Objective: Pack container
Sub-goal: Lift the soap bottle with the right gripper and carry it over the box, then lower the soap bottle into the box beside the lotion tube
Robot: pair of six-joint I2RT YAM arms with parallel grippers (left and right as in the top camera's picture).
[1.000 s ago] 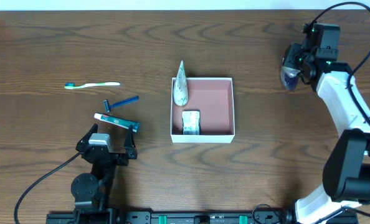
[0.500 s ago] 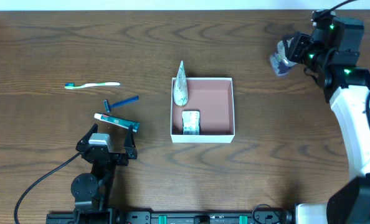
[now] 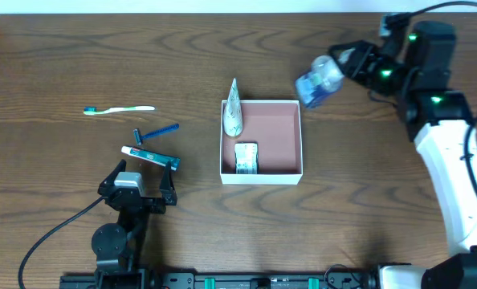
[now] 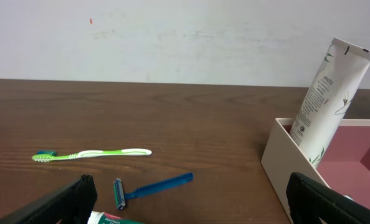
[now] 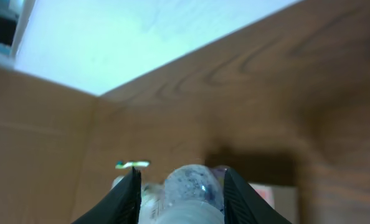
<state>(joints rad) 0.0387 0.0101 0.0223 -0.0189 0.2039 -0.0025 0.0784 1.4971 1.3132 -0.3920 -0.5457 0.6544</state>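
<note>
**Tool state.** The right gripper (image 5: 180,190) is clenched on a clear bottle with a blue tint (image 3: 317,81). The right wrist view shows a finger pressed to each side of it. The bottle is carried in the air, tilted, just beyond the far right corner of the container (image 3: 279,132). This placing suggests a transfer toward the open half of the box. The left gripper (image 3: 140,186) is released, with its fingers spread wide and nothing between them. It hovers over the near left of the table (image 3: 62,48), well clear of the working area.

**Task item.** The container stands at mid-table. A white tube (image 3: 233,115) leans in its far left corner with the crimped end above the wall. A small packet (image 3: 246,157) lies against the near wall. The right half of the floor is bare.

**Surroundings.** A toothbrush (image 3: 120,109), a blue razor (image 3: 156,132) and a toothpaste tube (image 3: 148,156) lie unpacked to the left, the toothpaste just beside the left gripper.

**Obstructions.** In my judgement, only the thin far wall lies under the bottle's path. The tube and packet are on the opposite side.
</note>
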